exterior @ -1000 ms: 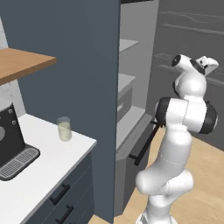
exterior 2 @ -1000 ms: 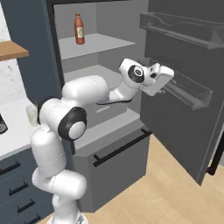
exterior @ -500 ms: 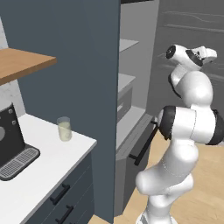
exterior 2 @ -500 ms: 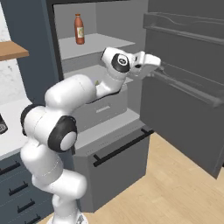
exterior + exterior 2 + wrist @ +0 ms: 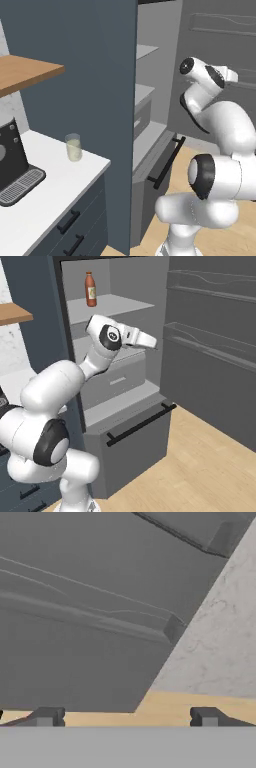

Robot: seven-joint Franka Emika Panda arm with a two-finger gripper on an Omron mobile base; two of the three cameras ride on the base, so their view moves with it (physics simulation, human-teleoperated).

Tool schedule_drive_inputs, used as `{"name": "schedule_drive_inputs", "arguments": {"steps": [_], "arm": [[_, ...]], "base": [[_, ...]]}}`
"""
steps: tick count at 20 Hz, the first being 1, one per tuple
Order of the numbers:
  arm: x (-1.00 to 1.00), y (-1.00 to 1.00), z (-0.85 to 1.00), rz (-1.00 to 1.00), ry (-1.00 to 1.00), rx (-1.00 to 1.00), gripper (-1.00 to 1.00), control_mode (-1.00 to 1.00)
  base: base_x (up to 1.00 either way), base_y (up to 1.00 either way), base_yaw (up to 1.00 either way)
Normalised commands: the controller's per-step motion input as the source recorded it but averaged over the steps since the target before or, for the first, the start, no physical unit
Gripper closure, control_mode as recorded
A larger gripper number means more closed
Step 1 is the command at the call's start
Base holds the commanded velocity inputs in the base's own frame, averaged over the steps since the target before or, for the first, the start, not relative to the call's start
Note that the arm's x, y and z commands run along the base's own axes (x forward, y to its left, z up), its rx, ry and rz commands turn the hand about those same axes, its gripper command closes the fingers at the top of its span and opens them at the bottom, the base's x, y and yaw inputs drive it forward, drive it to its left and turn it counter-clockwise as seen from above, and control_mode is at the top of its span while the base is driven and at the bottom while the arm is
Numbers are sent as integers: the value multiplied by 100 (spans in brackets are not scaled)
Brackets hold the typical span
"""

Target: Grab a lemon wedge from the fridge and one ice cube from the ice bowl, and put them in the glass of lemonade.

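The fridge (image 5: 55,316) stands open, and its pale grey shelves (image 5: 112,305) show no lemon wedge from here. My gripper (image 5: 152,342) hovers open in front of the middle shelves, higher than the inner drawer (image 5: 117,378), touching nothing. In the hand view the gripper (image 5: 126,717) has its fingertips (image 5: 47,716) wide apart with nothing between them, facing the inside of the fridge door (image 5: 75,622). From the left base view the gripper (image 5: 231,76) sits beside the open compartment. The glass of lemonade (image 5: 73,147) stands on the white counter (image 5: 45,200). Ice cube and ice bowl are out of view.
A red-brown bottle (image 5: 90,289) stands on the top shelf. The open door (image 5: 215,351) with its door racks lies to the right. Below the shelves is the freezer drawer with a black bar handle (image 5: 141,423). A dark coffee machine (image 5: 12,162) sits left of the glass.
The fridge door has swung wider open to the right. My arm has drawn back from the door, swinging the open gripper left toward the shelves.
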Motion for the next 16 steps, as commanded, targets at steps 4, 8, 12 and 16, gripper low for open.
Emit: {"name": "schedule_drive_inputs", "arguments": {"steps": [4,8,12,16], "arm": [[-41,57,-1,15,-1,48,-100,-100],[-71,16,-32,36,7,54,-100,-100],[-85,29,-36,38,1,43,-100,-100],[-89,79,-2,24,3,10,-100,-100]], "base": [[0,0,0],[0,0,0],[0,0,0],[0,0,0]]}}
